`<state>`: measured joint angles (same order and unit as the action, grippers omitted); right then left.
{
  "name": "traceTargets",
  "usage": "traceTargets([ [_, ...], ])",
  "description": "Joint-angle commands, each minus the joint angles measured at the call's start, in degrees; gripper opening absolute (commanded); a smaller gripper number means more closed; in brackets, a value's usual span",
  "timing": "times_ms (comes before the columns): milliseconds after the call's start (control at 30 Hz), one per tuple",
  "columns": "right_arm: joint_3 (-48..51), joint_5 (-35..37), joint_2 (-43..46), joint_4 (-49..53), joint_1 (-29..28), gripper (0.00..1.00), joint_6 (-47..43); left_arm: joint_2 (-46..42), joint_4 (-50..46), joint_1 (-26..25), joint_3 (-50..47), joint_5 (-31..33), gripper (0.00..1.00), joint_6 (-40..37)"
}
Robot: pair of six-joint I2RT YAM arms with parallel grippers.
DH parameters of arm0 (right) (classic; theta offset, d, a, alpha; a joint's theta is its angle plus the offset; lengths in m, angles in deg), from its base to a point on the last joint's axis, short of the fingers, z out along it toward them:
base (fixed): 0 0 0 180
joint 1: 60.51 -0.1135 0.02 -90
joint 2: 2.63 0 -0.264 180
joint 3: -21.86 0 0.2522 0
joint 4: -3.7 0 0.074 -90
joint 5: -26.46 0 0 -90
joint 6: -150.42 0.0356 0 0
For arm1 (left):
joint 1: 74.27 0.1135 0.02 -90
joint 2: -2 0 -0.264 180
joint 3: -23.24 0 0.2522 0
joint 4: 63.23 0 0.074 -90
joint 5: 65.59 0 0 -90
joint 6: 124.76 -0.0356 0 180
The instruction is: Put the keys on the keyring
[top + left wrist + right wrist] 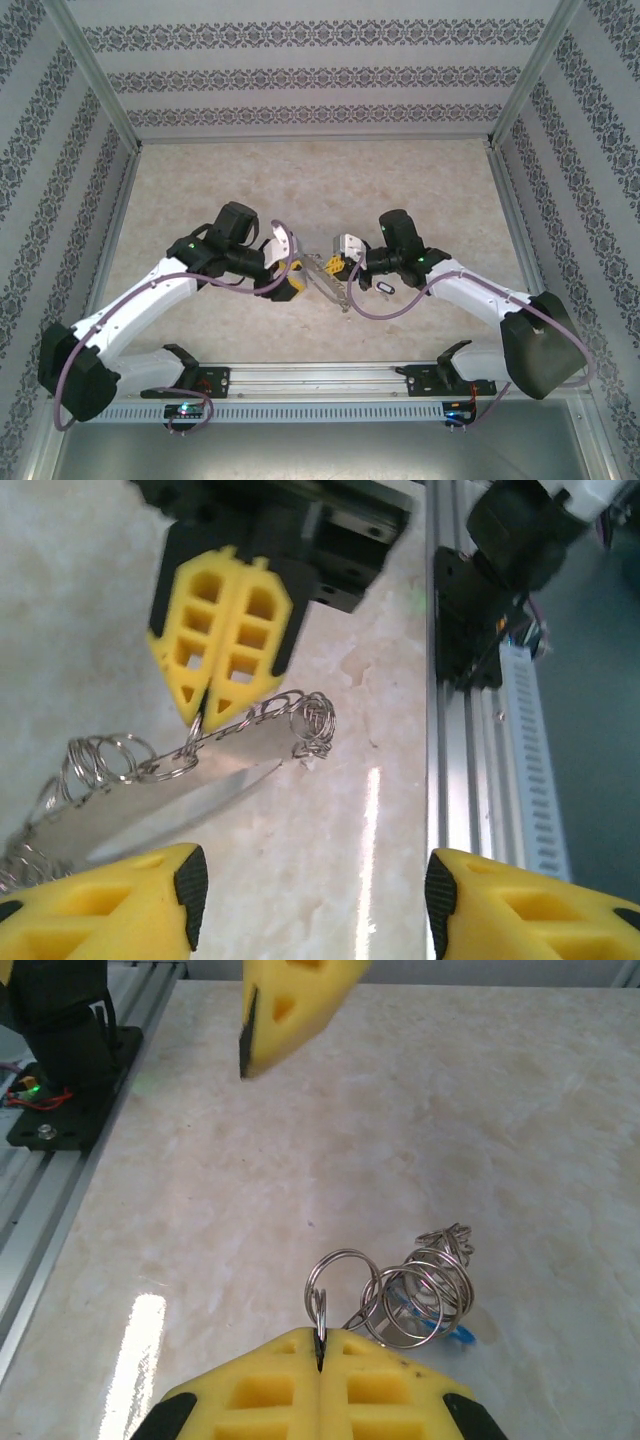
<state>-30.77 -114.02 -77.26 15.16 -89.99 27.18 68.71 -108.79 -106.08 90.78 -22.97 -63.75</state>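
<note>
The right gripper (320, 1346) has its yellow fingers pressed fully together. They pinch a thin silvery wire split ring (316, 1300) by its edge, so the ring stands upright above the marbled beige tabletop (450, 1110). Linked to it, a cluster of linked silvery rings (425, 1295) sags to the table, with a blue scrap (462, 1336) under its far side. The left gripper (310, 885) faces it with fingers spread wide and nothing between them. In the left wrist view a flat silvery strip (170, 800), perhaps a key blade, runs beneath the chain; whether it is threaded on cannot be told. What looks like a small pale-headed key (386, 289) lies on the table just beside the right arm.

The rings are probably light, springy and slick, so they are likely to swing or twist out of a loose pinch. A key is best taken flat across its head, leaving its hole free, while the ring is held on the wire away from its split.
</note>
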Motion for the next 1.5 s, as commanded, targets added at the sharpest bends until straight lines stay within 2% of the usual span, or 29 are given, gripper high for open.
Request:
traceTargets([
  [0, -3.49, -6.73, -1.62, 2.92, 0.54, 0.0, -2.03, 0.7, -4.37, -0.84, 1.39, 3.77, 0.63, -22.27],
  [100, -5.2, -10.13, -3.28, 4.59, 0.47, 0.0, -2.99, 4.1, -3.54, -2.69, 2.61, 7.86, 0.57, -28.33],
  [267, -7.95, -13.51, -5.97, 8.14, 0.15, 0.0, -4.72, 4.96, 7.43, -5.2, -0.86, 12.33, 0.51, -33.57],
  [433, -11.09, -16.01, -8.0, 16.19, -0.32, 0.0, -9.88, 4.93, 13.7, -6.06, -2.57, 17.45, 0.47, -35.24],
  [567, -11.23, -16.5, -8.01, 17.42, -0.32, 0.0, -10.83, 5.07, 13.79, -6.76, -3.08, 18.81, 0.42, -37.38],
  [767, -11.66, -16.85, -8.48, 18.65, -0.8, 0.0, -11.66, 4.67, 12.75, -7.43, -2.97, 18.84, 0.21, -39.68],
  [1133, -12.02, -15.15, -8.05, 19.18, -1.01, 0.0, -11.25, 4.23, 10.35, -9.23, -3.34, 16.92, 0.19, -41.83],
  [1400, -12.27, -14.47, -7.81, 19.79, -1.28, 0.0, -10.93, 4.91, 9.25, -9.85, -2.84, 17.78, 0.23, -43.26],
  [1467, -12.35, -14.05, -7.81, 20.01, -1.3, 0.0, -10.97, 5.08, 8.59, -9.91, -2.64, 17.63, 0.21, -43.77],
])
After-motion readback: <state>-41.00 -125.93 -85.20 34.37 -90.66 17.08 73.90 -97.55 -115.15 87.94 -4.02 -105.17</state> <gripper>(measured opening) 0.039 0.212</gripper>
